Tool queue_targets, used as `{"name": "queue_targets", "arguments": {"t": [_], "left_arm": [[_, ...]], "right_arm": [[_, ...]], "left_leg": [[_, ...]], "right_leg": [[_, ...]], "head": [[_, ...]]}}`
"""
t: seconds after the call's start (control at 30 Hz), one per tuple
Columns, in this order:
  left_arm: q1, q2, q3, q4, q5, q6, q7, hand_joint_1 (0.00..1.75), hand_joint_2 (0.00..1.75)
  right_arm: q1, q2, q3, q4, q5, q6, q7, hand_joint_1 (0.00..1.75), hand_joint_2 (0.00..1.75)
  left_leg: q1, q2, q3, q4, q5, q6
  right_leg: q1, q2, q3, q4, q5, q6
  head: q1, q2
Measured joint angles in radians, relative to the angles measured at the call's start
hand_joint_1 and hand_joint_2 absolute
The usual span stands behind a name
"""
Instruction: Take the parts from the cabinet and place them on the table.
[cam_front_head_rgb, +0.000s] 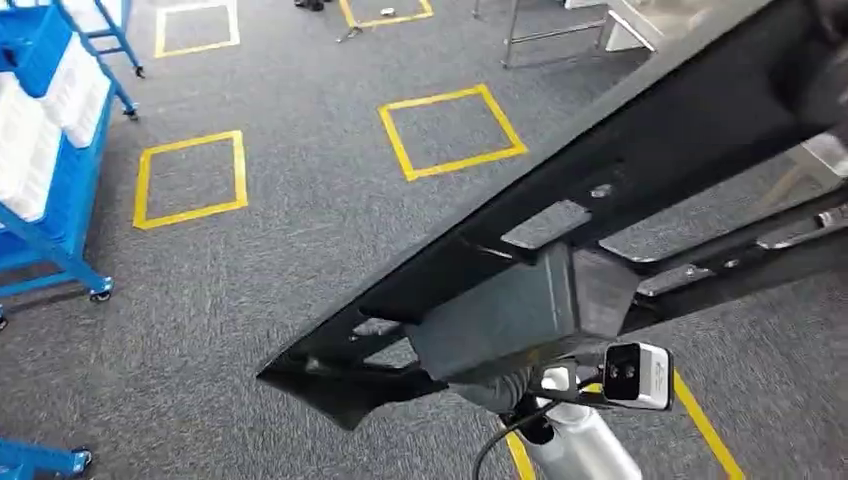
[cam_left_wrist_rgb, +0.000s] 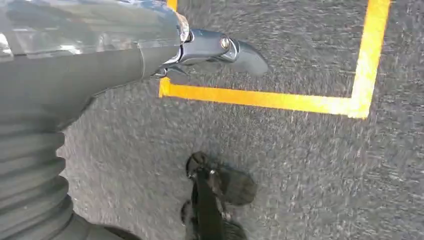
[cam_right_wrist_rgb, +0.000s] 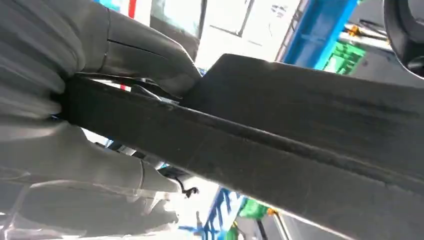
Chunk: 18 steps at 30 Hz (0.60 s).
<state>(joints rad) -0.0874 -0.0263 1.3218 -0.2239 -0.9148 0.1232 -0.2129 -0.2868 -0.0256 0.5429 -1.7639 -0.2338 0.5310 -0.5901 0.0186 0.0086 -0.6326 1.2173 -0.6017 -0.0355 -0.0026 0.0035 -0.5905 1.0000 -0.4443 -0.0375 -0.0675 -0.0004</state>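
My right hand (cam_right_wrist_rgb: 107, 130) grips a long black part (cam_front_head_rgb: 560, 260) above the floor.

The part slants up across me from low left to upper right. My left hand (cam_left_wrist_rgb: 100, 55) hangs over grey carpet (cam_left_wrist_rgb: 300, 175), holding nothing, fingers (cam_left_wrist_rgb: 235, 50) extended. Yellow squares (cam_front_head_rgb: 452, 131) mark the carpet; a blue rack (cam_front_head_rgb: 50, 150) stands far left.

A long black metal part (cam_front_head_rgb: 560, 250) with cutouts slants diagonally above the floor.

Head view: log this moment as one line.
right hand: grips long black part | left hand: holds nothing, over grey carpet | table: partly seen
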Motion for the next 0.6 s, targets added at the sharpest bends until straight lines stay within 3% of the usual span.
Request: {"name": "queue_targets", "arguments": {"t": [0.03,0.07,0.1,0.17,0.2,0.23,0.33,0.37,0.4,0.43,0.47,0.53,0.57,0.6], "left_arm": [[0.002,0.001,0.000,0.000,0.000,0.000,0.000,0.00,1.75],[0.003,0.001,0.000,0.000,0.000,0.000,0.000,0.00,1.75],[0.003,0.001,0.000,0.000,0.001,0.000,0.000,0.00,1.75],[0.002,0.001,0.000,0.000,0.003,0.000,0.000,0.00,1.75],[0.002,0.003,0.001,0.000,0.004,-0.002,0.000,0.00,1.75],[0.002,0.004,0.001,0.000,0.003,-0.005,-0.001,0.00,1.75],[-0.001,0.008,0.001,0.000,0.009,-0.017,-0.013,0.00,1.75],[-0.004,0.010,0.001,-0.001,0.012,-0.017,-0.017,0.00,1.75],[-0.006,0.011,0.001,-0.001,0.012,-0.017,-0.019,0.00,1.75],[-0.004,0.012,0.002,-0.001,0.012,-0.017,-0.021,0.00,1.75],[0.000,0.013,0.002,-0.001,0.011,-0.016,-0.021,0.00,1.75],[0.010,0.016,0.002,-0.001,0.003,-0.018,-0.020,0.00,1.75],[0.012,0.019,0.002,-0.001,0.001,-0.023,-0.018,0.00,1.75],[0.012,0.020,0.002,-0.001,-0.005,-0.031,-0.017,0.00,1.75]], "right_arm": [[0.000,0.000,0.002,0.005,0.000,0.000,0.000,1.73,1.75],[0.000,0.000,0.004,0.009,0.000,0.000,0.000,1.73,1.75],[0.000,0.000,0.006,0.013,0.000,0.000,0.001,1.73,1.75],[-0.005,0.001,0.011,0.018,-0.013,0.004,0.018,1.73,1.75],[-0.019,0.002,0.018,0.024,-0.022,0.008,0.036,1.73,1.75],[-0.036,0.002,0.026,0.030,-0.024,0.010,0.054,1.73,1.75],[-0.092,0.005,0.069,0.074,0.003,0.000,0.099,1.73,1.75],[-0.108,0.005,0.086,0.099,0.016,-0.008,0.099,1.73,1.75],[-0.116,0.004,0.100,0.117,0.024,-0.015,0.099,1.73,1.75],[-0.125,0.004,0.112,0.136,0.029,-0.022,0.093,1.73,1.75],[-0.139,0.005,0.123,0.154,0.032,-0.025,0.084,1.73,1.75],[-0.156,0.004,0.147,0.196,0.036,-0.035,0.075,1.73,1.75],[-0.157,0.003,0.156,0.210,0.036,-0.043,0.075,1.73,1.75],[-0.158,0.001,0.161,0.222,0.036,-0.049,0.076,1.73,1.75]], "left_leg": [[0.000,-0.001,-0.039,0.078,-0.024,-0.003],[0.001,-0.001,-0.057,0.107,-0.021,-0.004],[0.001,-0.001,-0.052,0.085,0.008,-0.005],[0.004,-0.008,0.008,-0.063,0.101,-0.005],[0.009,-0.038,0.050,-0.159,0.149,-0.004],[0.009,-0.079,0.061,-0.187,0.131,-0.001],[0.002,-0.061,0.064,-0.194,0.131,0.015],[0.005,-0.051,0.066,-0.199,0.136,0.023],[0.013,-0.039,0.070,-0.209,0.142,0.033],[0.011,-0.033,0.073,-0.213,0.143,0.036],[0.008,-0.023,0.074,-0.213,0.142,0.042],[0.004,0.003,0.073,-0.212,0.140,0.045],[0.004,0.013,0.073,-0.212,0.139,0.046],[0.004,0.023,0.073,-0.212,0.138,0.045]], "right_leg": [[0.001,0.014,0.000,0.001,0.000,0.000],[0.002,0.026,0.000,0.002,0.000,0.000],[0.001,0.038,0.001,0.003,0.000,0.000],[-0.001,0.063,0.004,0.008,-0.004,0.005],[-0.003,0.076,0.003,0.015,-0.007,0.010],[0.001,0.087,-0.004,0.023,-0.010,0.016],[-0.007,0.115,-0.018,0.023,-0.002,0.036],[-0.004,0.125,-0.019,0.020,0.001,0.042],[-0.004,0.095,-0.020,0.031,-0.007,0.045],[0.000,0.045,-0.033,0.060,-0.026,0.050],[-0.003,0.018,-0.064,0.118,-0.061,0.056],[-0.008,0.003,-0.149,0.283,-0.129,0.063],[-0.010,0.002,-0.173,0.326,-0.135,0.065],[-0.011,0.001,-0.172,0.321,-0.118,0.066]], "head": [[0.000,0.000],[0.000,0.000],[0.000,0.000],[0.000,0.000],[0.000,0.000],[0.000,0.000],[0.000,0.000],[0.000,0.000],[0.000,0.000],[0.000,0.000],[0.000,0.000],[0.000,0.000],[0.000,0.000],[0.000,0.000]]}}
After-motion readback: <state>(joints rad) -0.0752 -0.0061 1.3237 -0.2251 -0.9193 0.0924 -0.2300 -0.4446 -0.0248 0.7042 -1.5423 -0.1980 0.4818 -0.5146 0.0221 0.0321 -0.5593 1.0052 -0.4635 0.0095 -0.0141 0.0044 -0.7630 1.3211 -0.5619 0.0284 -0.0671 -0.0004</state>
